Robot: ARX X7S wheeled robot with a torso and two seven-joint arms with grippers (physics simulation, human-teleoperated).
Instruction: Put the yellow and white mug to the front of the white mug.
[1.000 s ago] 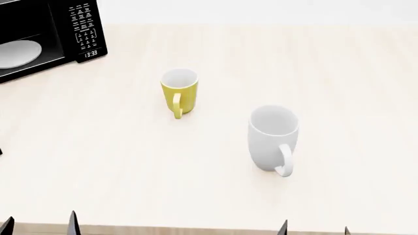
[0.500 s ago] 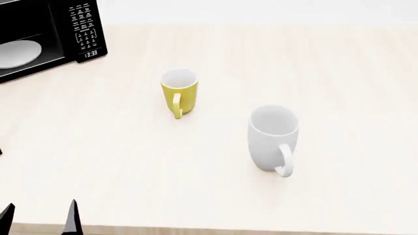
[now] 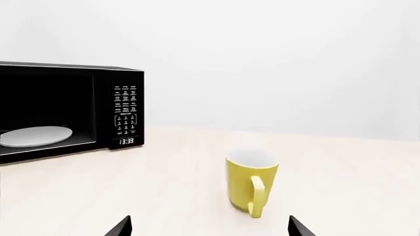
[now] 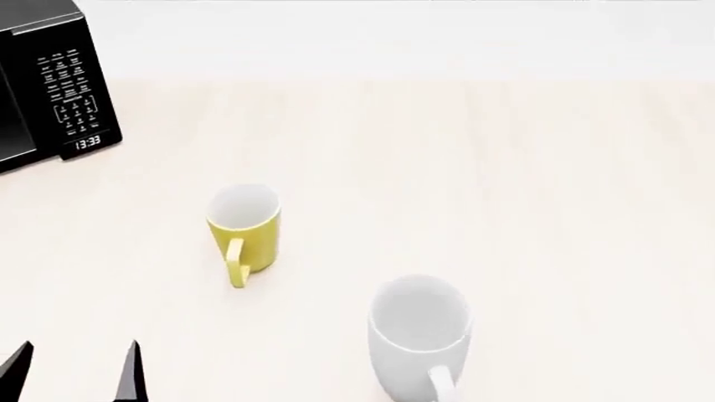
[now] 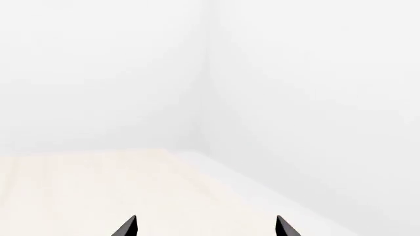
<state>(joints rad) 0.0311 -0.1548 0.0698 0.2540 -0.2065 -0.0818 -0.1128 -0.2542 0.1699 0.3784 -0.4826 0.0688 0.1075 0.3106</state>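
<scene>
The yellow and white mug (image 4: 246,230) stands upright on the pale wooden table (image 4: 470,151), its yellow handle towards me. It also shows in the left wrist view (image 3: 251,186), ahead of the open, empty left gripper (image 3: 208,227). In the head view the left gripper (image 4: 76,368) sits at the near left edge, short of the mug. The white mug (image 4: 418,339) stands upright near the front edge, to the right of the yellow mug. The right gripper (image 5: 205,226) is open and empty, facing bare table and wall; it is out of the head view.
A black microwave (image 4: 45,84) with an open cavity and a white plate (image 3: 36,136) inside stands at the far left of the table. A white wall runs behind the table.
The head view has shifted, so both mugs and the microwave now sit lower and further left in it. The right gripper's tips have left the head view. The mugs have not moved on the table.
</scene>
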